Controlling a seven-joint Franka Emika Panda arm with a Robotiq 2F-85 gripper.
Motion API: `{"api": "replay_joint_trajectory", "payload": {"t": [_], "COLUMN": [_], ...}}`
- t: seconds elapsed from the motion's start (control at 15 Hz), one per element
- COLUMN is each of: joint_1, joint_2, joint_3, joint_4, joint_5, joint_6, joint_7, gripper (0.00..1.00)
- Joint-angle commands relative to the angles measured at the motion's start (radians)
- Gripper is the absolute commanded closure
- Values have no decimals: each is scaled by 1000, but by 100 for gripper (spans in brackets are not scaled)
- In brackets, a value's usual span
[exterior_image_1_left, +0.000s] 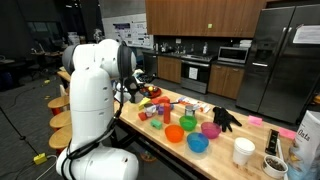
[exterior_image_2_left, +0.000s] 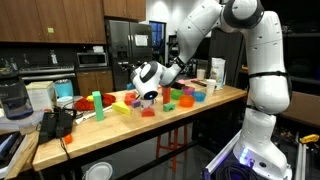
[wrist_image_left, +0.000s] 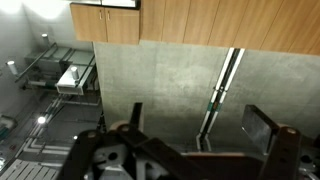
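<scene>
Pincer wide apart over table; orange bowl, blue bowl beside each other, contents untellable.

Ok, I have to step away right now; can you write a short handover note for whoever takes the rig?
Gripper: open and empty; the wrist view faces wall and cabinets, not the table.
Position: over the block end of the table; touching nothing.
Things: red block and yellow block nearest, orange bowl beside them, black glove at the far end.
Done: nothing gripped.
Left: probably tilt the wrist down before any grasp.
</scene>
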Motion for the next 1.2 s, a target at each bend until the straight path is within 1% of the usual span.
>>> {"api": "replay_joint_trajectory", "payload": {"t": [0.0,0.07,0.13,0.2,0.53,0.6,0.67,0.73,0.87,1.0,1.13], "joint_1": [-1,-78,-87,-119,-261,-166,-174,-162,-139,-124,-115], "joint_2": [29,51,61,80,134,95,100,106,89,105,86], "joint_3": [6,114,128,171,335,274,288,285,274,286,276], "joint_4": [-18,22,21,30,29,16,16,17,15,17,12], "joint_5": [-62,-66,-81,-100,-224,-168,-171,-169,-167,-164,-164], "joint_6": [-138,-162,-191,-224,-330,-338,-352,-372,-377,-409,-383], "joint_7": [97,49,55,54,53,53,53,53,53,52,52], "gripper": [0,0,0,0,0,0,0,0,0,0,0]}}
